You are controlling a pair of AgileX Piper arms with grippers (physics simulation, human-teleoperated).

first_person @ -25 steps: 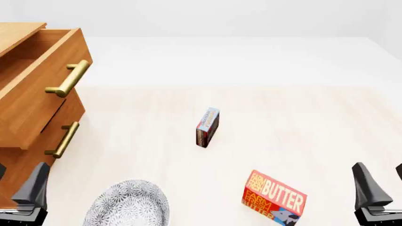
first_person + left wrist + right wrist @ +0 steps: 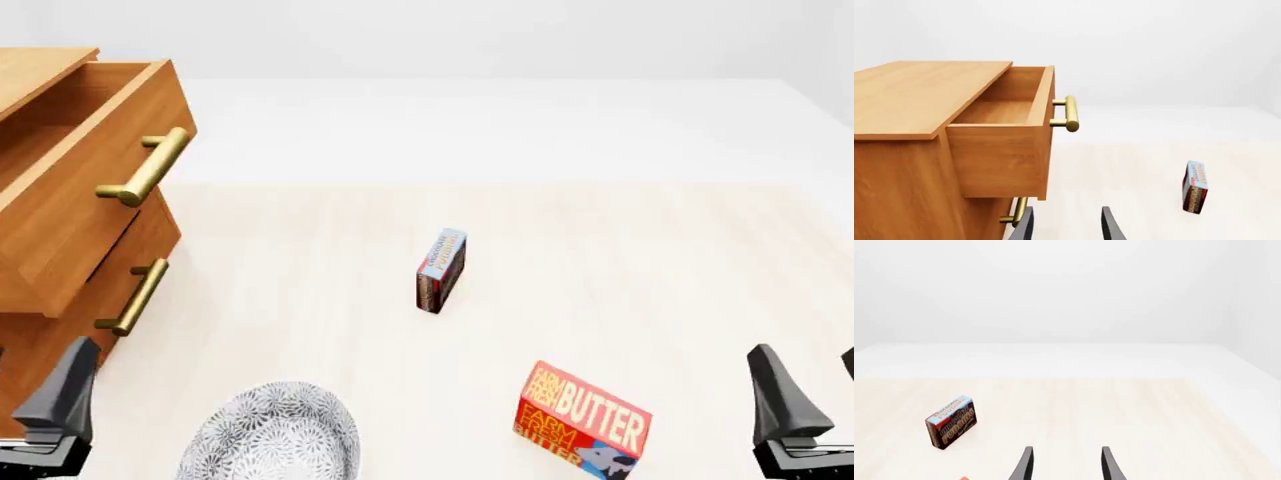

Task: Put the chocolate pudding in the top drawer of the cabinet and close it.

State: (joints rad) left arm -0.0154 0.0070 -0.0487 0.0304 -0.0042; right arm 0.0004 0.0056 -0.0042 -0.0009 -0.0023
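Note:
The chocolate pudding [image 2: 441, 270] stands on its edge mid-table, blue-grey end up; the left wrist view shows the pudding [image 2: 1195, 187] too, as does the right wrist view [image 2: 951, 422]. The wooden cabinet [image 2: 30, 72] is at the far left, its top drawer [image 2: 80, 195] pulled out and open, and the drawer's inside [image 2: 997, 107] looks empty. My left gripper [image 2: 27, 388] hangs open near the table's front edge, below the cabinet and well left of the pudding. My right gripper [image 2: 811, 382] is open at the front right. Nothing is held by either gripper [image 2: 1066, 226] [image 2: 1066, 466].
A red butter box [image 2: 581, 420] stands at the front, right of centre. A grey patterned plate [image 2: 274, 438] lies at the front left, close to my left gripper. The lower drawer with its brass handle [image 2: 134, 296] is shut under the open one.
My left gripper has shifted slightly to the left. The pudding, the drawer and the right gripper have not moved.

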